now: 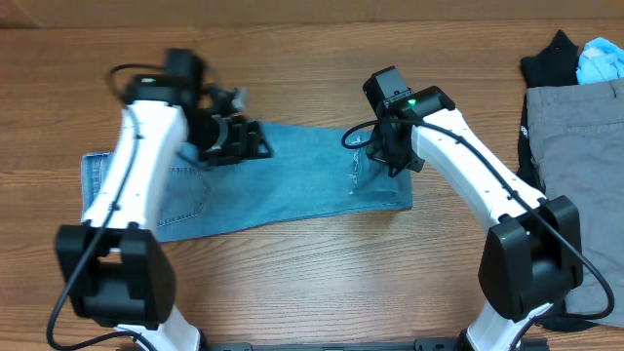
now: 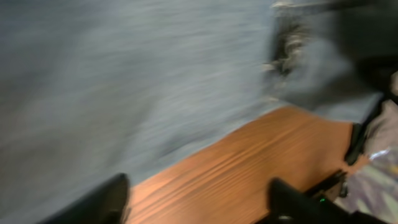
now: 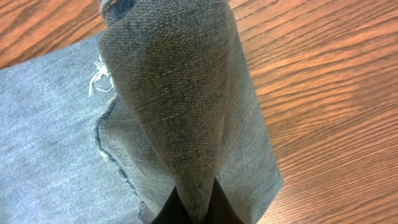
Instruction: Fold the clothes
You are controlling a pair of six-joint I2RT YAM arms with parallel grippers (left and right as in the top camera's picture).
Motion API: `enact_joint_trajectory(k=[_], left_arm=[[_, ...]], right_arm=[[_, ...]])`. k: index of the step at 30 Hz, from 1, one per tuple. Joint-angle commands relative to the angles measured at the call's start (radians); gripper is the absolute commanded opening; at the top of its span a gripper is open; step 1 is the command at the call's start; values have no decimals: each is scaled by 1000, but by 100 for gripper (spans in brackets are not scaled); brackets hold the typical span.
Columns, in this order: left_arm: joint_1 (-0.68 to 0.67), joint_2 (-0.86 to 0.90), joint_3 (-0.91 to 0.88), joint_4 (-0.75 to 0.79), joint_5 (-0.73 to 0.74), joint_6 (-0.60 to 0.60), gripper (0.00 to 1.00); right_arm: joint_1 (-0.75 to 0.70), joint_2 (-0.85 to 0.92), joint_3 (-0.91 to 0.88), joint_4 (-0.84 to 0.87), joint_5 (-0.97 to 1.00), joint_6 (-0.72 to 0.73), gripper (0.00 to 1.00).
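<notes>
The light blue denim jeans (image 1: 292,180) lie flat across the wooden table, waistband and pocket at the left, frayed hems at the right. My right gripper (image 1: 385,146) is shut on a pinched fold of the hem end, which rises as a ridge of denim (image 3: 180,112) between its fingers (image 3: 194,208). My left gripper (image 1: 239,141) hovers at the far edge of the jeans. In the blurred left wrist view its fingers (image 2: 199,202) are spread wide and hold nothing, over bare wood beside the denim (image 2: 124,81).
Grey trousers (image 1: 575,166) lie at the right edge, with a black garment (image 1: 551,63) and a light blue cloth (image 1: 600,58) behind them. Bare wooden table (image 1: 322,263) lies in front of the jeans.
</notes>
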Motion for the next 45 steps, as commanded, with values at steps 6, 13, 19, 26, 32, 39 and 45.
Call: enact_joint_trajectory(k=[6, 13, 19, 26, 32, 39, 45], left_arm=[[-264, 69, -4, 212, 48, -249, 4], [-328, 232, -4, 423, 158, -294, 4], [-372, 357, -3, 642, 296, -343, 4], [-432, 394, -3, 761, 282, -426, 4], [-483, 455, -3, 829, 244, -511, 4], [-496, 528, -3, 910, 248, -542, 4], [-496, 529, -3, 946, 209, -544, 12]], right_arm=[[-39, -6, 44, -2, -135, -70, 4], [-77, -15, 45, -16, -196, -115, 4], [-77, -15, 45, -26, -196, -115, 4], [-77, -15, 45, -26, -202, -111, 4], [-77, -15, 45, -16, -248, -111, 4], [-80, -17, 47, 21, -293, -110, 4], [-82, -50, 85, 30, -297, -107, 4]])
